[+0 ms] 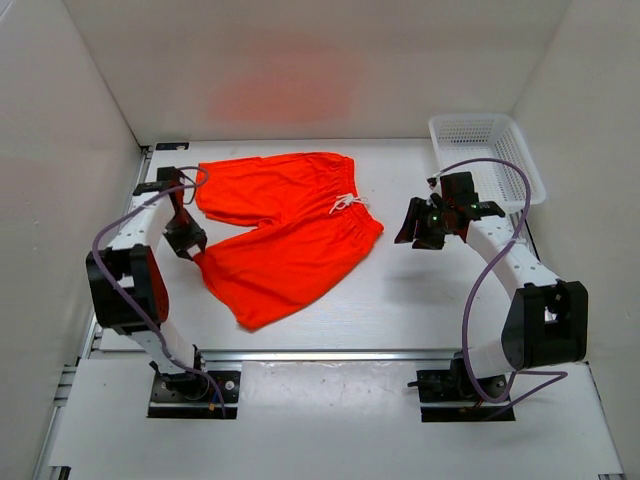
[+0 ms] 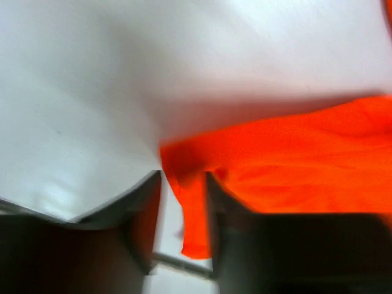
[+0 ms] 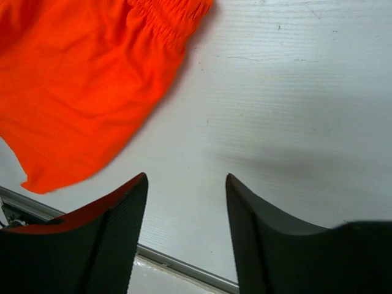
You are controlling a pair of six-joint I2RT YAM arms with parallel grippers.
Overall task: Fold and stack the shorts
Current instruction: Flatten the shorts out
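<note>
The orange shorts [image 1: 290,225] lie spread flat on the white table, waistband and white drawstring bow [image 1: 345,203] toward the right, both legs toward the left. My left gripper [image 1: 188,243] sits at the left corner of the near leg. In the left wrist view my left gripper [image 2: 184,202] has its jaws partly open, with the corner of the shorts [image 2: 306,165] beyond the fingertips and nothing pinched between them. My right gripper [image 1: 412,225] hovers open and empty just right of the waistband. In the right wrist view my right gripper [image 3: 187,184] is over bare table, with the shorts [image 3: 79,79] at upper left.
A white mesh basket [image 1: 530,175] stands at the back right corner. White walls enclose the table on the left, back and right. A metal rail [image 1: 330,353] runs along the table's near edge.
</note>
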